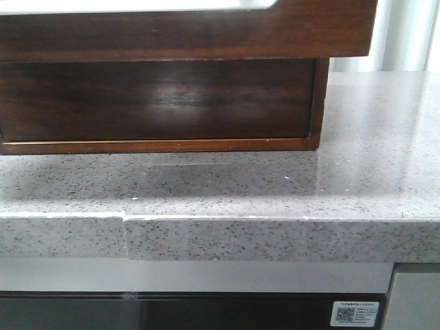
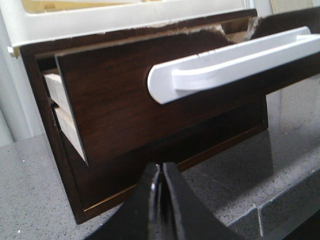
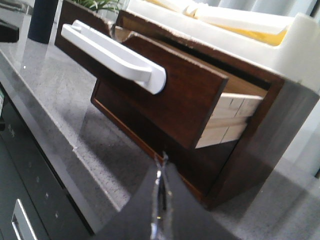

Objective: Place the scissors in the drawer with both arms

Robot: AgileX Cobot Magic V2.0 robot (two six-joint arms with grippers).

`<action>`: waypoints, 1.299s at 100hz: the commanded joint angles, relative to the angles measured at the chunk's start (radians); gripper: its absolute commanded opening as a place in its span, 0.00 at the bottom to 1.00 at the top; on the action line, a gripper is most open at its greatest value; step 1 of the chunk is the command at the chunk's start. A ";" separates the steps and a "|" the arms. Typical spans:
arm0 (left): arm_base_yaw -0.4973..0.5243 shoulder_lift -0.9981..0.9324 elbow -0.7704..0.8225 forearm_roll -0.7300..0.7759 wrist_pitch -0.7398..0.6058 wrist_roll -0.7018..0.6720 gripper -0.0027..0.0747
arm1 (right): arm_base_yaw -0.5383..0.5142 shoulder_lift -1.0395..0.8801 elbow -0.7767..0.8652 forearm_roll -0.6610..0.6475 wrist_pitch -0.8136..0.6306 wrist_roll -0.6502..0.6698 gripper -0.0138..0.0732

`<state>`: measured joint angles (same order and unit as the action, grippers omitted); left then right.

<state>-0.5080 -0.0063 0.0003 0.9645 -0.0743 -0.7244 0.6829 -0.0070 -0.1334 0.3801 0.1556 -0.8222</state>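
On the grey counter [image 1: 371,137], one drawer [image 3: 180,95] stands ajar; two hands [image 2: 161,200] [image 3: 160,200] pinched empty.

A grey speckled stone countertop [image 1: 275,185] was seen, with a seam at its near edge. A dark brown wooden cabinet [image 1: 158,103] was set directly on it, toward the far left.

drawer [image 2: 115,100]: glossy dark brown wood grain, pale wood sides
handle [image 2: 225,65]: white
surface [image 1: 275,185]: grey with dark speckles
left gripper [image 2: 161,200]: black
tray [image 3: 280,40]: white, atop cabinet
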 commanded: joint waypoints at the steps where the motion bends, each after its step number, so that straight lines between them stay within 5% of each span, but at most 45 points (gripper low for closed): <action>1: -0.009 -0.028 -0.008 -0.017 -0.040 -0.012 0.01 | -0.001 0.021 -0.014 0.012 -0.073 0.004 0.09; 56: -0.009 -0.028 0.007 -0.019 0.012 -0.012 0.01 | -0.001 0.021 -0.003 0.012 -0.071 0.004 0.09; 68: -0.009 -0.028 0.009 -0.172 0.017 0.004 0.01 | -0.001 0.021 -0.003 0.012 -0.071 0.004 0.09; 84: 0.018 -0.028 0.014 -0.408 -0.012 0.250 0.01 | -0.001 0.021 -0.003 0.012 -0.071 0.004 0.09; 108: 0.179 -0.030 0.021 -1.099 -0.051 0.994 0.01 | -0.001 0.021 -0.003 0.012 -0.071 0.004 0.09; 130: 0.342 -0.030 0.024 -1.163 -0.040 0.982 0.01 | -0.001 0.021 -0.003 0.012 -0.071 0.004 0.09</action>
<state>-0.2115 -0.0063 0.0003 -0.1674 -0.0506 0.2511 0.6829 -0.0070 -0.1090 0.3801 0.1556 -0.8222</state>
